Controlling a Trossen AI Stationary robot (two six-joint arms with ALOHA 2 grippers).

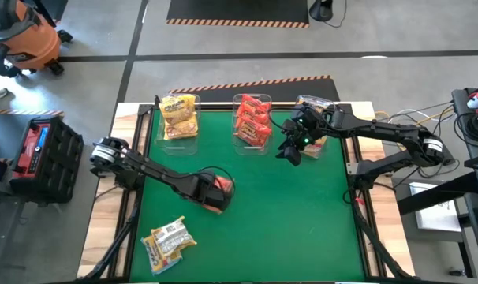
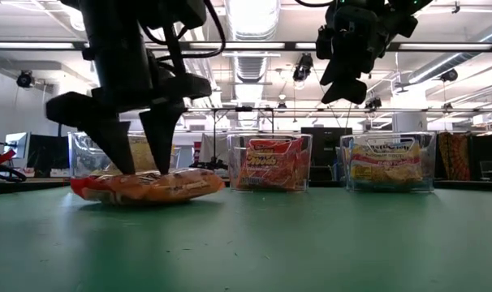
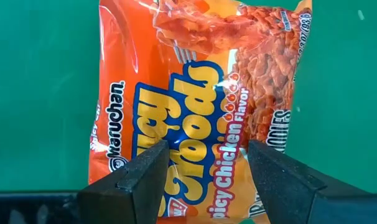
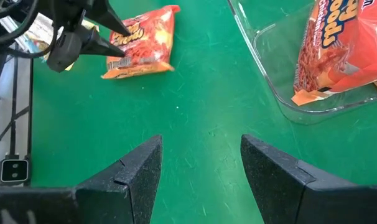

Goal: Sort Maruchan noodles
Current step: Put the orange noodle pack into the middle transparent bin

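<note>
While my left gripper (image 3: 204, 180) stands open over the orange packet (image 3: 201, 99) on the mat (image 1: 302, 213), its fingertips touch the wrapper. My right gripper (image 4: 201, 180) hangs open beside the red bin (image 1: 252, 118), holding nothing.

The left pincer (image 2: 136, 154) stands spread over an orange noodle packet (image 2: 148, 185) lying on the green surface (image 2: 254, 243). Behind stand three clear bins (image 2: 269, 162) holding packets.

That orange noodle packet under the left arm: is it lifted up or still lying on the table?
Lying flat. The low view shows the orange packet resting on the green mat, with the left gripper open, fingers straddling it.
</note>
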